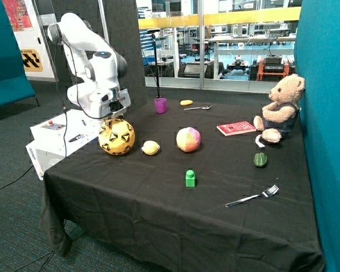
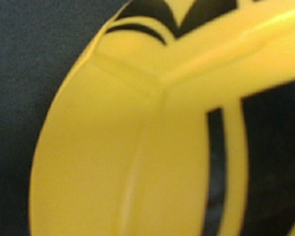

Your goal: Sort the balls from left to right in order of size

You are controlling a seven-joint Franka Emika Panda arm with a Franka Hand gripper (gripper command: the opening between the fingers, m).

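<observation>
Two balls and a lemon lie in a row on the black tablecloth (image 1: 158,209). The large yellow ball (image 1: 117,136) with black triangle marks is at the left end. Beside it lies the small yellow lemon (image 1: 151,148), then the mid-size pink-orange-yellow ball (image 1: 188,139). My gripper (image 1: 115,118) sits right on top of the large ball, its tips hidden against it. In the wrist view the large yellow ball (image 2: 137,147) fills almost the whole picture, very close.
Behind the row stand a purple cup (image 1: 160,105), a yellow oblong (image 1: 186,102) and a spoon (image 1: 198,107). A red book (image 1: 236,128), a teddy bear (image 1: 280,110) and a green pepper-like object (image 1: 260,160) are to the right. A green block (image 1: 190,178) and a fork (image 1: 253,196) lie nearer the front.
</observation>
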